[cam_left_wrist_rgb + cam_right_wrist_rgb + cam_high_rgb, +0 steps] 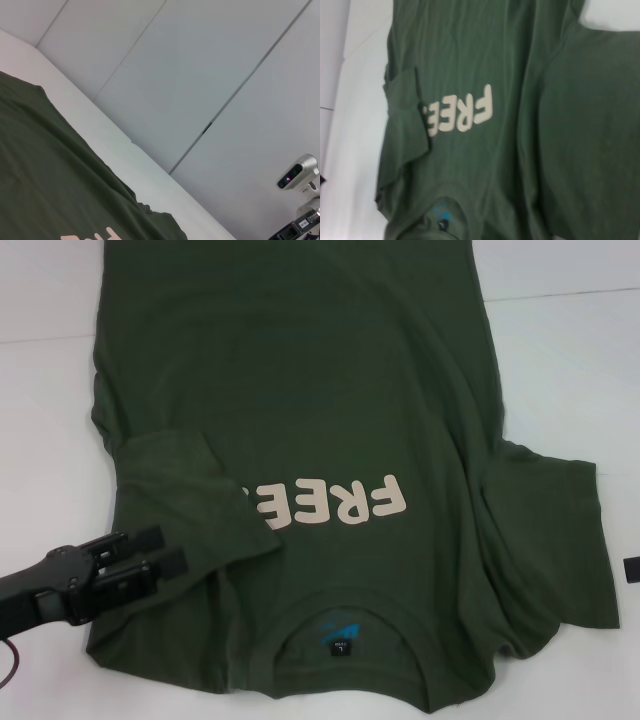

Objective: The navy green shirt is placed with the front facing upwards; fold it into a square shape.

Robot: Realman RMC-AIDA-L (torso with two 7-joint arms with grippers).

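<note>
We've got the navy green shirt spread front-up on the white table, collar end toward us, hem end running off the far edge of the head view. Cream "FREE" lettering reads upside down from here, and pt of it is covered: the sleeve on our left side is folded inward over the chest, its edge lying across the end of the word. Neck label, blue on black, sits inside the collar near the bottom of the head view.

Left gripper is at the shirt's left shoulder area, raised over the fabric just beside the folded sleeve. Its two black fingers stand a little apart w/ a gap between them, nothing pinched that we can see. The lower finger is clear of the cloth.

Right sleeve lies out flat but rumpled, w/ creases running up toward the body of the shirt.

Right gripper: only a small black bit shows at the right edge of the head view, off the shirt beside the right sleeve; fingers apart or together, we can't tell. Right wrist view looks down on the shirt and lettering from above.

Left wrist view catches shirt fabric, table and a pale wall.
</note>
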